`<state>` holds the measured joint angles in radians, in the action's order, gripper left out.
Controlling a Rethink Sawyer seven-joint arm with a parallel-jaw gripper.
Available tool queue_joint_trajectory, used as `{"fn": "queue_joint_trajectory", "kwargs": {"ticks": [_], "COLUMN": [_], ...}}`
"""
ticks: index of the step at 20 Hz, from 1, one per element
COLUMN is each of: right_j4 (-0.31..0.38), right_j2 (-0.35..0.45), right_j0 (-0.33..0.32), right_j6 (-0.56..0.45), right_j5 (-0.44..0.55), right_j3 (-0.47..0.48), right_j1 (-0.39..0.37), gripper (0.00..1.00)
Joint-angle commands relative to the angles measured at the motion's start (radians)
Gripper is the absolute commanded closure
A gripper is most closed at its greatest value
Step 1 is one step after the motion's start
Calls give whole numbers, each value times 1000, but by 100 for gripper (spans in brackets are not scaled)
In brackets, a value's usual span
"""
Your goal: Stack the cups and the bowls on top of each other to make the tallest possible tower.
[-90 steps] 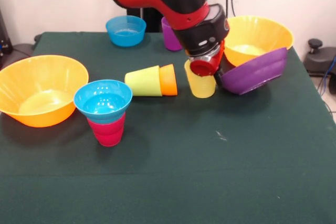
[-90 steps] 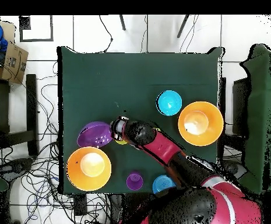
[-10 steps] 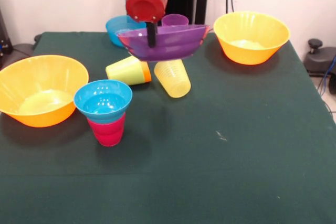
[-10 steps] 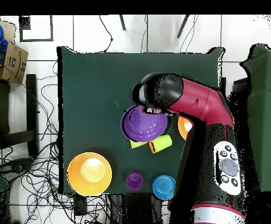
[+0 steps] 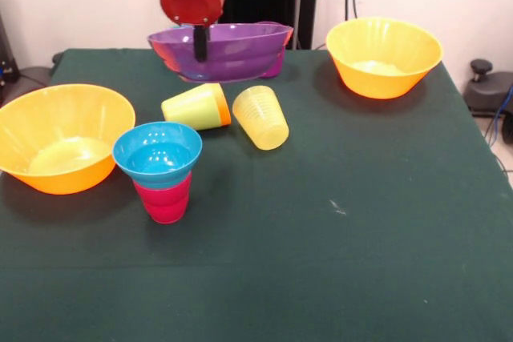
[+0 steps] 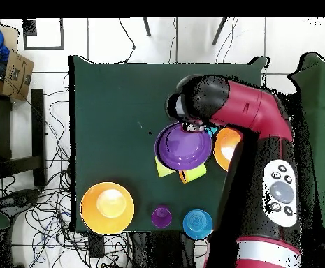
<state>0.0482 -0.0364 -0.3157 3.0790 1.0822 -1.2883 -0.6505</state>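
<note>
Nearest the front camera stands the tower (image 5: 162, 170): a cyan bowl (image 5: 157, 152) sitting in the mouth of an upright red cup (image 5: 164, 199). To its left in that view, resting on the green table (image 5: 321, 262), is 1 large orange bowl (image 5: 58, 137); the arm covers most of it from overhead, where only a slice shows (image 6: 225, 148).

Behind the tower lie 2 cups on their sides, just beside each other: a lime green cup (image 5: 192, 106) with an orange rim at its right end (it looks like an orange cup tucked against it, though that cannot be told for sure), and a yellow cup (image 5: 261, 117) tilted with its base toward the camera.

Above and behind them the purple bowl (image 5: 220, 50) hangs clear of the table, mouth up and roughly level. The gripper (image 5: 199, 38) has 1 dark finger down over the bowl's near rim, clamped on that rim. From overhead the bowl (image 6: 183, 146) overlaps the lying cups.

Farther back, the 2nd orange bowl (image 5: 383, 56) sits at the right. The overhead view also shows a purple cup (image 6: 161, 216) and a blue bowl (image 6: 197, 223) near the robot's base.
</note>
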Motion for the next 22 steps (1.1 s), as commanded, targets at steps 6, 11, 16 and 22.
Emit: {"fn": "queue_joint_trajectory", "kwargs": {"ticks": [6, 11, 16, 22], "right_j4": [66, 61, 49, 42], "right_j2": [97, 105, 105, 119], "right_j0": [-61, -65, -54, -42], "right_j6": [-248, -235, -201, -204], "right_j5": [189, 170, 154, 155], "right_j3": [113, 117, 118, 122], "right_j1": [123, 139, 144, 162], "gripper": [100, 100, 100, 100]}}
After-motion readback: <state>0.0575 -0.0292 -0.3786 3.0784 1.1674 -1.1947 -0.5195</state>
